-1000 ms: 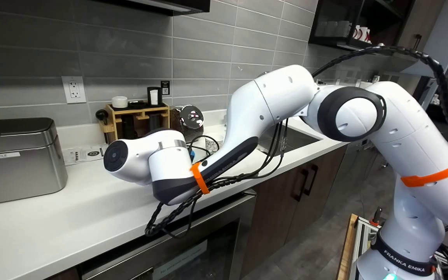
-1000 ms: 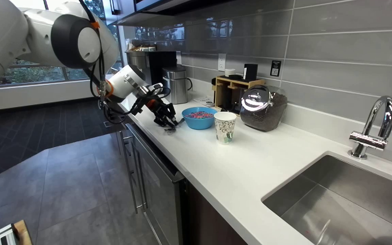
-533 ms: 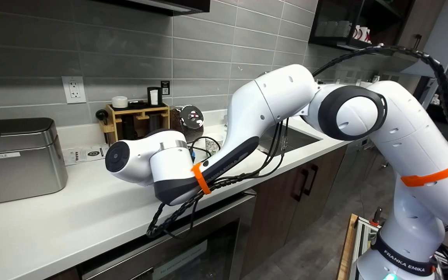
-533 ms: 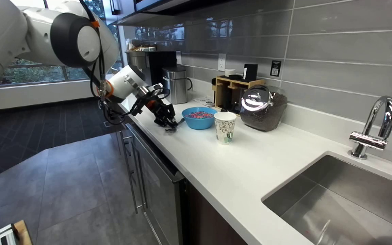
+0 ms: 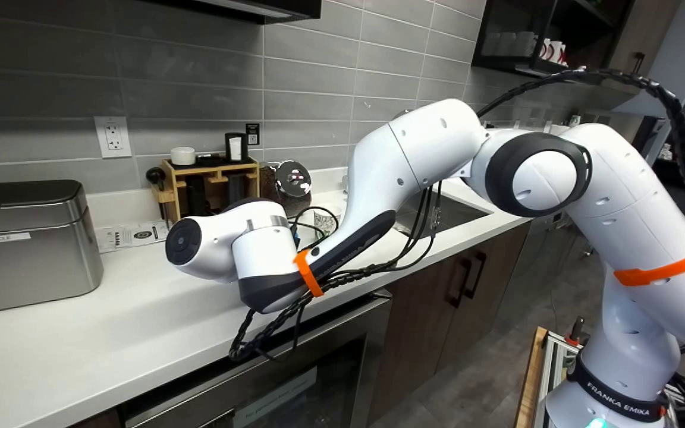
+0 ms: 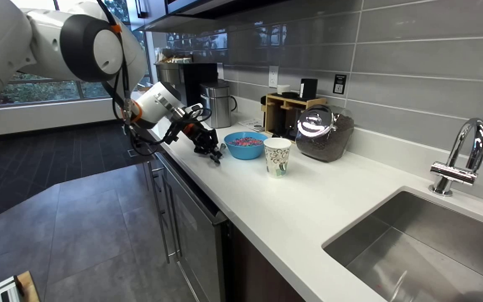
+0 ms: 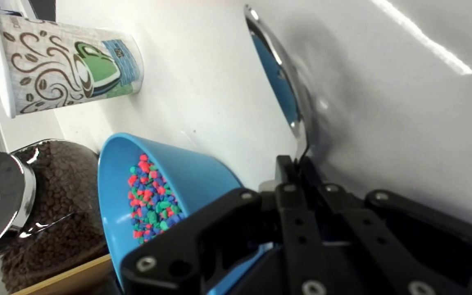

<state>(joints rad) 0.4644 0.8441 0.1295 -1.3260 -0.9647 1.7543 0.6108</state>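
Observation:
My gripper [image 7: 297, 162] is shut on the neck of a shiny metal spoon [image 7: 275, 67], its fingertips nearly meeting around the thin metal. The spoon's bowl stands tilted on edge and mirrors blue; a shadow falls beside it. In an exterior view the gripper [image 6: 216, 156] is low over the white counter, with the spoon's handle end [image 6: 223, 147] showing behind the fingers. Close beside stands a blue bowl [image 7: 191, 172] of red, green and blue bits. A patterned paper cup [image 6: 277, 158] is upright nearby. The arm hides the gripper in an exterior view.
A jar of coffee beans [image 6: 327, 133] and a wooden organizer [image 6: 275, 115] stand behind the blue bowl by the wall. A steel sink [image 6: 392, 235] with a faucet [image 6: 463, 163] lies farther along. A recycle bin [image 5: 27, 255] sits on the counter.
My gripper has closed on the spoon. The spoon's bowl has turned from lying flat to tilted on edge. The wrist has shifted slightly toward the cup side.

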